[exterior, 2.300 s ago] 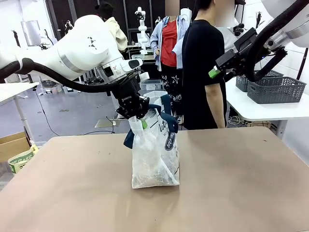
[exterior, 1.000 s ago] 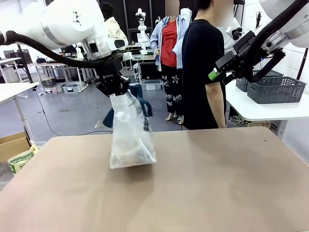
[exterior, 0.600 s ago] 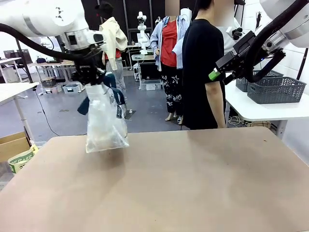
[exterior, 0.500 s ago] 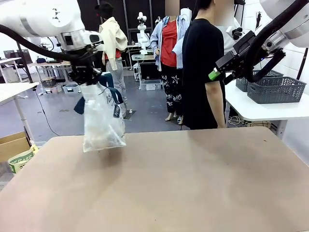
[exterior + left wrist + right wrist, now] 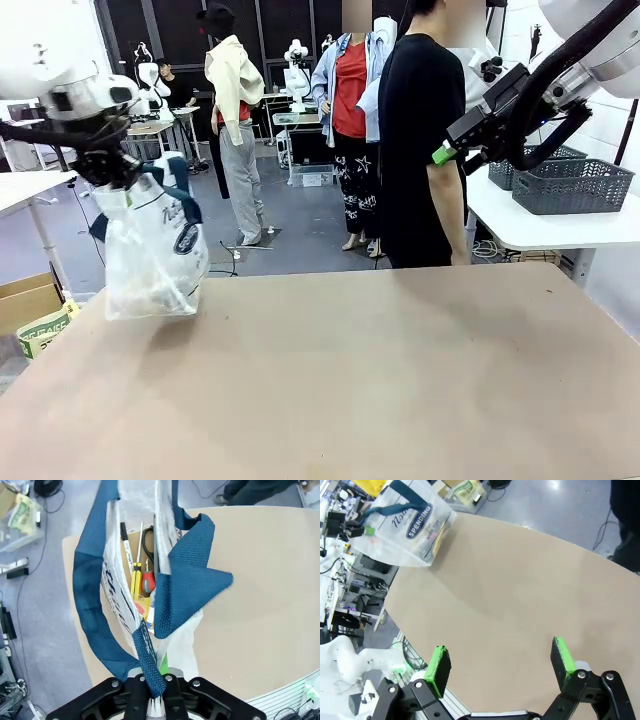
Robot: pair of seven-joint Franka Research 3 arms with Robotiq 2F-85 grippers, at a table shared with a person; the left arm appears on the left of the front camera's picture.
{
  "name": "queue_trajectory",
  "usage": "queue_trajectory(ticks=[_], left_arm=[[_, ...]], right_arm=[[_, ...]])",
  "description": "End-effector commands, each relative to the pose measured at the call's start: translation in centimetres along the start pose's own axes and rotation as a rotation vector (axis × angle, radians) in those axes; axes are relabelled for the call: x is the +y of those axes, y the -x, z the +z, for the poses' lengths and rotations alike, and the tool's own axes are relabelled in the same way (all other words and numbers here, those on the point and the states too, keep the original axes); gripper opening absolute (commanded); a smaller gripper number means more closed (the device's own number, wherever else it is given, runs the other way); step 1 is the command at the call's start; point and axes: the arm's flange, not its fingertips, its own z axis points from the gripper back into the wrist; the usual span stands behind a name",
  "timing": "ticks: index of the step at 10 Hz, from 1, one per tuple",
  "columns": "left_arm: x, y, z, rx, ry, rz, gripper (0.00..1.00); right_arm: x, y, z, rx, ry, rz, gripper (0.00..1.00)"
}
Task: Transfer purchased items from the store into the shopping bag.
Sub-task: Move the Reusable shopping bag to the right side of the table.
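Left gripper (image 5: pixel 152 700) pinches the navy strap of the shopping bag (image 5: pixel 150 255) hanging below it; right gripper (image 5: pixel 502 667) gapes empty.

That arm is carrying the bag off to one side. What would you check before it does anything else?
1. Left pincer shut on the bag top and blue strap: ok.
2. Bag off the table: cannot tell; its bottom hangs near the left edge.
3. Things inside, scissors and pens: ok.
4. Right pincer open, holding nothing: ok.
5. Person back from the bag: ok.
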Motion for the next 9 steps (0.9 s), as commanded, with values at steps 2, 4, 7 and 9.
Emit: queue_trajectory(ticks=[2, 4, 7, 9], left_arm=[[2.5, 5.0, -1.6, -0.033, 0.056, -0.014, 0.0], [4.3, 7.2, -2.2, -0.037, 0.059, -0.042, 0.0], [7.3, 10.1, -3.0, -0.015, 0.06, -0.053, 0.0], [9.3, 11.1, -3.6, -0.023, 0.072, -0.062, 0.0]], right_arm=[[0.1, -0.3, 0.0, 0.023, 0.007, -0.015, 1.0], [0.1, -0.3, 0.0, 0.023, 0.007, -0.015, 1.0], [0.1, -0.3, 0.0, 0.023, 0.007, -0.015, 1.0], [0.1, -0.3, 0.0, 0.023, 0.007, -0.015, 1.0]])
